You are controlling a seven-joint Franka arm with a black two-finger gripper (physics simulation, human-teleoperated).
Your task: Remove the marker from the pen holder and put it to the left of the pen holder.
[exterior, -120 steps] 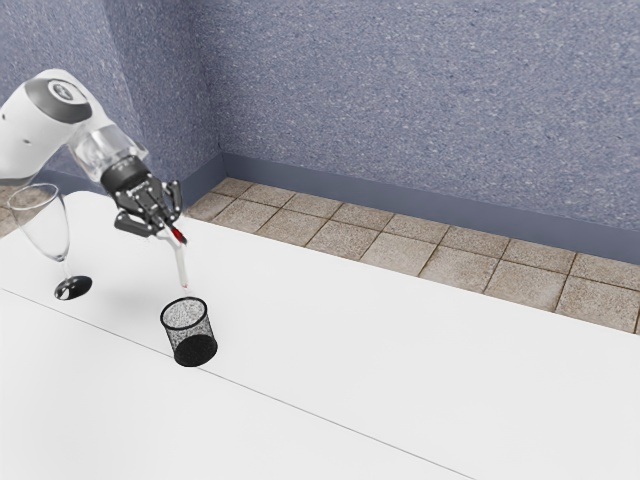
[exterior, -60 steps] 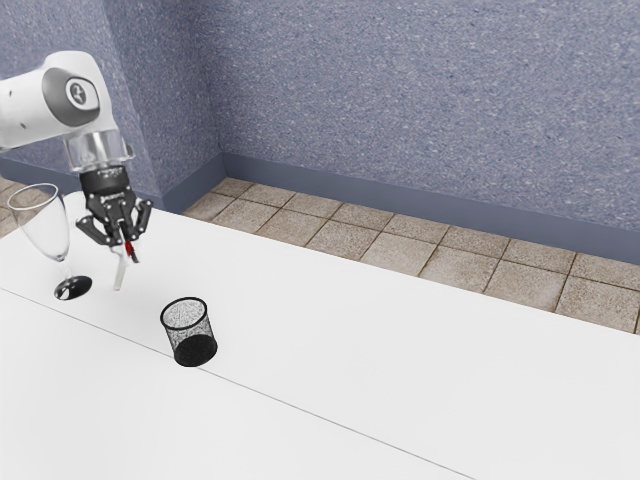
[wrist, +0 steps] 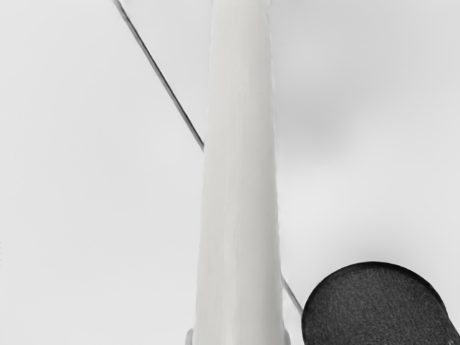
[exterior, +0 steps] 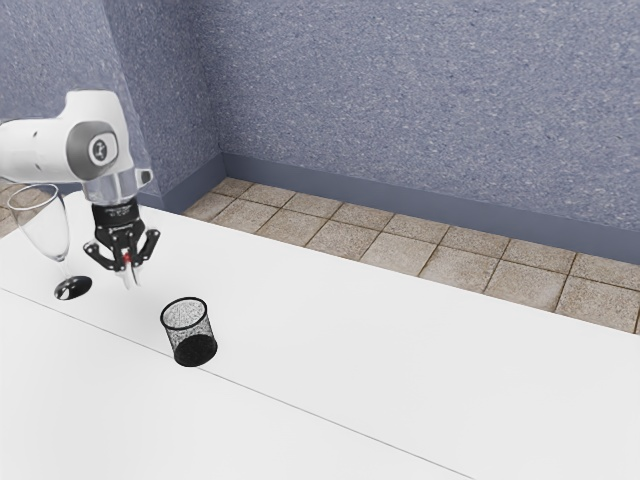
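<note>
White-and-red slim marker (wrist: pixel 241 180) clamped in black two-finger pincer (exterior: pixel 127 263). Lower gently, exterior view's left of black mesh cup (exterior: pixel 189 334); level before releasing.

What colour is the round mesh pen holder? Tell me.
The pen holder is black, best seen in the exterior view.

One marker (wrist: pixel 239 172); one pen holder (exterior: pixel 195 348); one wine glass (exterior: pixel 62 257).

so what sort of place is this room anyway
Probably a plain indoor room mocked up in simulation, its purpose unclear: there are speckled blue-grey walls, a brownish tiled floor and a smooth white table.
</note>
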